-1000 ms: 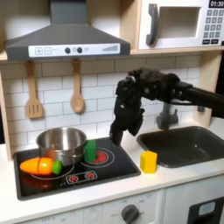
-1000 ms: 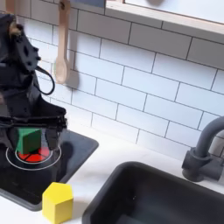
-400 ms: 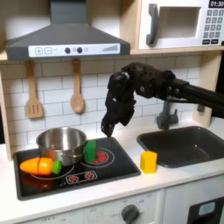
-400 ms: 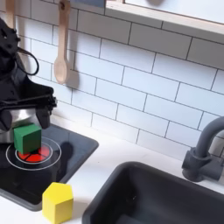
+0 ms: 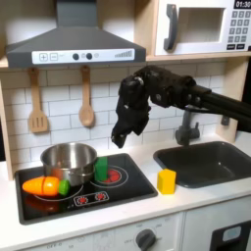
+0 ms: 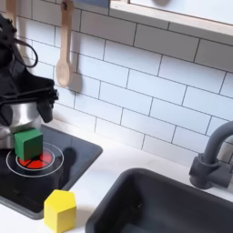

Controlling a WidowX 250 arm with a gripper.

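First exterior view | gripper point(image 5: 117, 140) risen higher above green block point(image 5: 101, 168)

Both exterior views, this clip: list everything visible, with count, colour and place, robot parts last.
green block: 1, green, on the stove's red burner ring, right of the pot in the first exterior view
yellow block: 1, yellow, on the counter between stove and sink
pot: 1, silver, on the stove
carrot: 1, orange with green end, in front of the pot
stove: 1, black
sink: 1, dark, with grey faucet
wooden utensils: 2, tan, hanging on the tiled wall
range hood: 1, grey
microwave: 1, white
gripper: 1, black, above the green block, apart from it
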